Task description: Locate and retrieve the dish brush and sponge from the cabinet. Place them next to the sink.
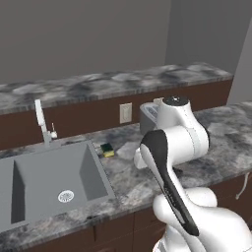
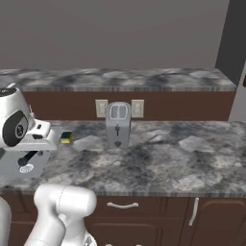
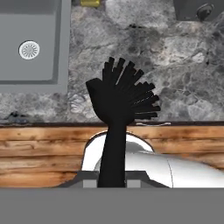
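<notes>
In the hand view my gripper (image 3: 111,183) is shut on the thin handle of the black dish brush (image 3: 124,94). Its round bristly head fans out above the counter's front edge, just right of the sink (image 3: 59,52). From the right base view the brush (image 2: 26,160) pokes out dark below the white hand. The yellow and green sponge (image 1: 107,149) lies on the counter at the sink's back right corner, also seen as sponge (image 2: 66,138) and sponge (image 3: 89,2). The grey sink (image 1: 98,172) has a round drain (image 1: 65,196) and a slim faucet (image 1: 42,120). The cabinet is below the counter.
A silver toaster (image 2: 118,124) stands against the back wall right of the sponge, between two wall outlets. The marble counter (image 2: 168,158) runs on to the right. Brown lower cabinets (image 2: 144,211) with handles sit below. A raised back ledge (image 1: 123,81) runs behind.
</notes>
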Tool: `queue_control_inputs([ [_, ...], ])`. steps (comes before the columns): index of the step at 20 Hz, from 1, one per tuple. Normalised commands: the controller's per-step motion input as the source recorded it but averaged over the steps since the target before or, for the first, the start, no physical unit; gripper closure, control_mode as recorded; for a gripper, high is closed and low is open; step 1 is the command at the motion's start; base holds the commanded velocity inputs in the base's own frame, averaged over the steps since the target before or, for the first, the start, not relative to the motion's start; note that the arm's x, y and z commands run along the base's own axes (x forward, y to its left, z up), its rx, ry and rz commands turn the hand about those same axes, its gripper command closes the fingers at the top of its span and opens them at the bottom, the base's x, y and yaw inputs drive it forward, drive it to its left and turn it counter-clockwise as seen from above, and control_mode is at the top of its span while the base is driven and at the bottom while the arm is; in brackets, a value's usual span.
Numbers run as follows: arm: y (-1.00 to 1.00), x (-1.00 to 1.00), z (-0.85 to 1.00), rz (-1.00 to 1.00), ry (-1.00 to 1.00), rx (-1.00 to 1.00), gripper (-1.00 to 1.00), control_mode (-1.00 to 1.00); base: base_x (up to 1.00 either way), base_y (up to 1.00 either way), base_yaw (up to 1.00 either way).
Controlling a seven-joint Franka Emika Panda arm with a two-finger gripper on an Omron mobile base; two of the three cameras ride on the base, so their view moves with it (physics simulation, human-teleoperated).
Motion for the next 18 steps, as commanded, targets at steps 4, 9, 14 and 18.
queue_control_inputs([
  [4,0.21,0.51,-0.49,-0.01,-0.09,-0.07,1.00,-1.00,0.00,0.00,0.00],
  [9,0.28,0.50,-0.42,0.02,-0.09,0.00,1.00,-1.00,0.00,0.00,0.00],
  [14,0.04,0.51,-0.60,0.25,0.09,0.00,1.00,-1.00,0.00,0.00,0.00],
  [18,-0.09,0.07,-0.25,0.17,0.07,-0.06,1.00,-1.00,0.00,0.00,0.00],
])
